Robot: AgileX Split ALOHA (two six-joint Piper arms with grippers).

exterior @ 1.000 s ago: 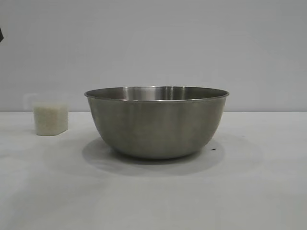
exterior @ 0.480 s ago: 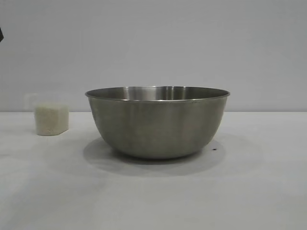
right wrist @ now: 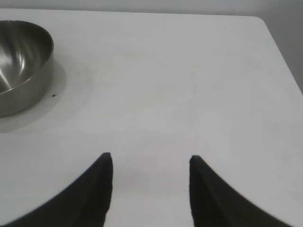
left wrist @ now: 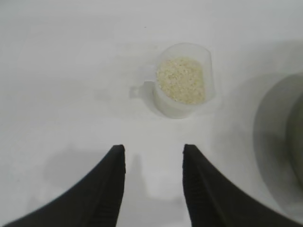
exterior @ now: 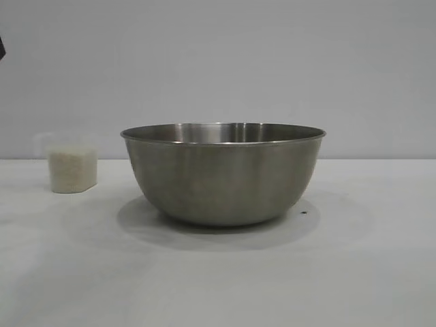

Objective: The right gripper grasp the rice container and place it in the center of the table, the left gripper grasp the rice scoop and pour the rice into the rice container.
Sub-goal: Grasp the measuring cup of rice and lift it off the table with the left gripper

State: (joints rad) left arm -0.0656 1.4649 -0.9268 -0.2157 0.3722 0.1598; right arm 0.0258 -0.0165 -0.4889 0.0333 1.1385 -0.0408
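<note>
Jaws on both arms stand spread with nothing between them. Left gripper [left wrist: 154, 163] hangs over bare surface [left wrist: 61, 85], aimed at the rice scoop [left wrist: 182, 82], which sits just ahead of the tips and clear of them. Scoop is upright, handle out to one side, and the rice [left wrist: 181, 79] fills most of it, so nothing has been poured. Right gripper [right wrist: 150, 172] is over open surface too, well apart from the rice container [right wrist: 21, 66], which shows only at the edge of its wrist view. From the exterior camera the rice container [exterior: 223, 174] stands upright near the middle of the surface [exterior: 218, 286], free of either arm, with the rice scoop [exterior: 71, 167] off to its left and farther back, a clear gap between the two. What shows of the container's interior in the right wrist view is bare steel. My read: container placement looks done and the right arm is clear. Left to do is all the left arm's work: close on the scoop, lift, carry it over the rim, tip. Grasp not yet made.
</note>
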